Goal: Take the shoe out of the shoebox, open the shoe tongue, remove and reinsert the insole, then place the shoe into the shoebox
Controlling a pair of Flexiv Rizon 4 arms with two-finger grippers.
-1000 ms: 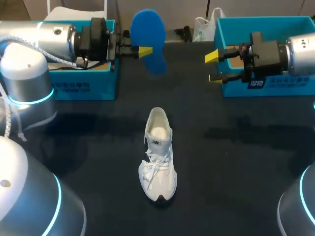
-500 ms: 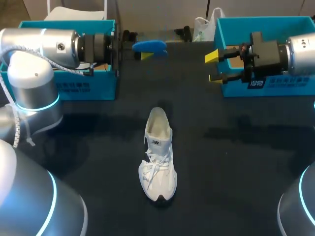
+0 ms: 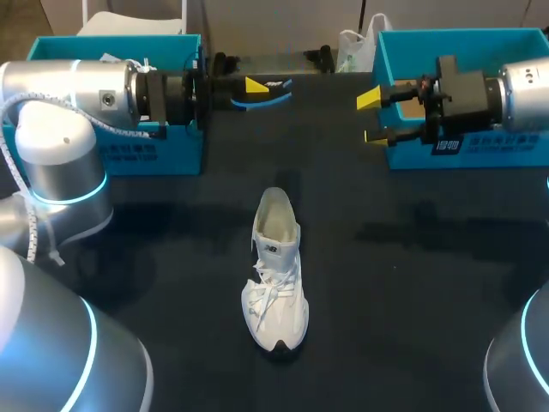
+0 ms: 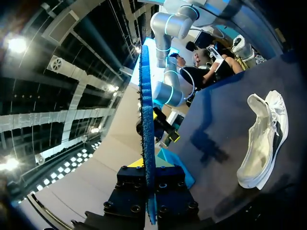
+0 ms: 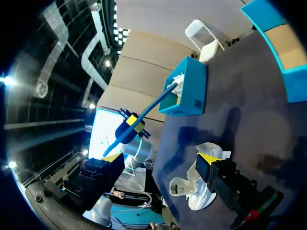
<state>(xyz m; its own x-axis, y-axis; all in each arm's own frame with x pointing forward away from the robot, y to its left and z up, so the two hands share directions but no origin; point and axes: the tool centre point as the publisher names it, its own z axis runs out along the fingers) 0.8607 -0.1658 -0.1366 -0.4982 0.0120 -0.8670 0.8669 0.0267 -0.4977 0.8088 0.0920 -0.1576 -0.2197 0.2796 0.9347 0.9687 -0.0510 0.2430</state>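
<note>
A white shoe [image 3: 276, 273] stands upright at the middle of the black table, toe toward the front edge, its mouth wide. My left gripper [image 3: 250, 87] hovers at the back of the table, shut on a blue insole [image 3: 268, 94] that shows edge-on. In the left wrist view the insole [image 4: 146, 110] runs out thin and straight from between the shut fingers [image 4: 129, 194], with the shoe [image 4: 264, 139] lying off to one side below. My right gripper [image 3: 371, 117] hangs open and empty in front of the right box. From the right wrist view the insole [image 5: 144, 117] sticks out of the left gripper [image 5: 130, 128], and the shoe [image 5: 201, 194] shows partly behind a finger.
A teal shoebox [image 3: 129, 142] sits at the back left behind my left arm. A second teal box [image 3: 480, 51] stands at the back right behind my right wrist. Bare black tabletop [image 3: 403, 283] surrounds the shoe.
My left wrist has rolled, turning the insole from face-on to edge-on and level. The shoe and the right arm have stayed put.
</note>
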